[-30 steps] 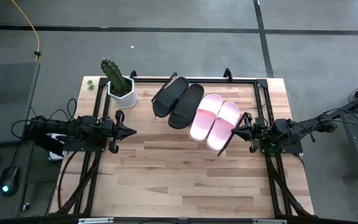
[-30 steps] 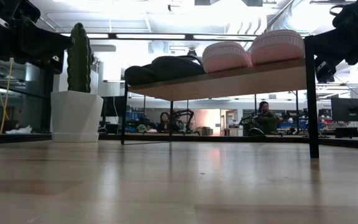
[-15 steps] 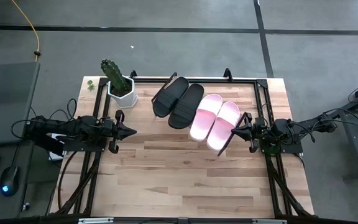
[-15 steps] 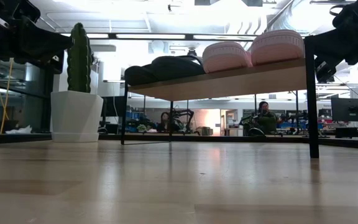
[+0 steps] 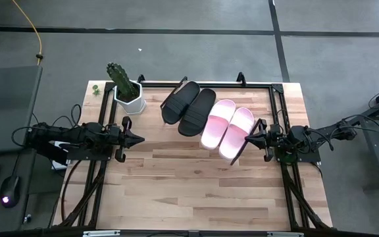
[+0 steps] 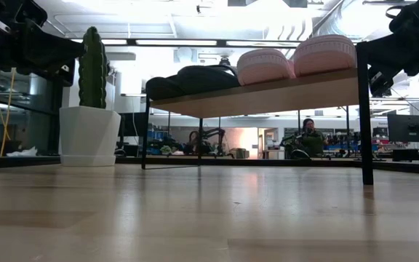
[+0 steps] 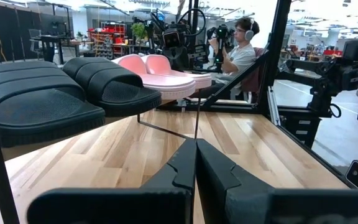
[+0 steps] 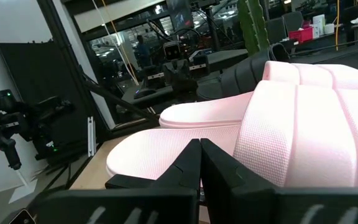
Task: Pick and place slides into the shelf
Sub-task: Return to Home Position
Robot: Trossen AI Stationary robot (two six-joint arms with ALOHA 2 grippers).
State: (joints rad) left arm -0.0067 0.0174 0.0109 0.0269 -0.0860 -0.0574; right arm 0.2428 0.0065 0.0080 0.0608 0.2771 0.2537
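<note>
Two black slides (image 5: 188, 107) and two pale pink slides (image 5: 227, 130) lie side by side on the slanted shelf (image 6: 268, 95) at the table's far middle, soles down on its board. My left gripper (image 5: 141, 139) is shut and empty at the table's left, short of the shelf. My right gripper (image 5: 250, 137) is shut and empty at the table's right, just beside the nearest pink slide (image 8: 303, 130). The black slides (image 7: 48, 99) also show in the left wrist view.
A cactus in a white pot (image 5: 127, 89) stands at the far left corner, beside the shelf. The shelf's black wire legs (image 6: 364, 116) stand on the tabletop. People sit in the room beyond the table (image 7: 235, 50). Bare wooden tabletop (image 5: 189, 191) lies toward the near edge.
</note>
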